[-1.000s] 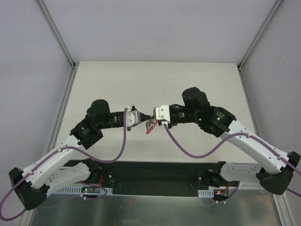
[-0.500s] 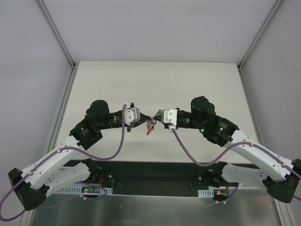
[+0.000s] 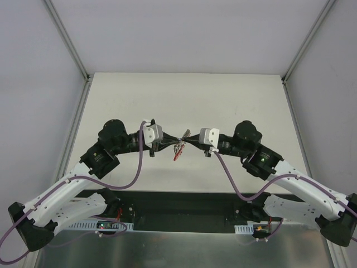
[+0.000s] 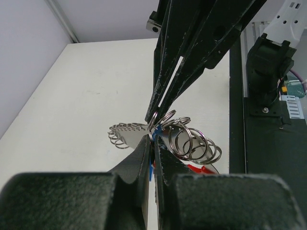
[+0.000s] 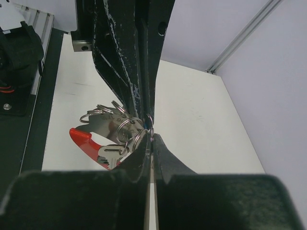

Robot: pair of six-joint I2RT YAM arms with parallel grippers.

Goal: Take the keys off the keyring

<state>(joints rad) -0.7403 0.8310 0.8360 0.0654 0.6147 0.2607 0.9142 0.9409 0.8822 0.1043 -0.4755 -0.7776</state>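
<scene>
No text, number, brand or sign can be read in any of the views. In the overhead view, the small circuit board (image 3: 104, 224) at the lower left of the frame is too small to show any print. In the right wrist view, the red tag (image 5: 84, 143) of the keyring (image 5: 123, 130), at the middle left of the frame, shows a plain face with no lettering that can be made out.

L gripper (image 4: 152, 143) & R gripper (image 4: 154, 115) both pinch keyring (image 4: 190, 144) tip-to-tip
</scene>
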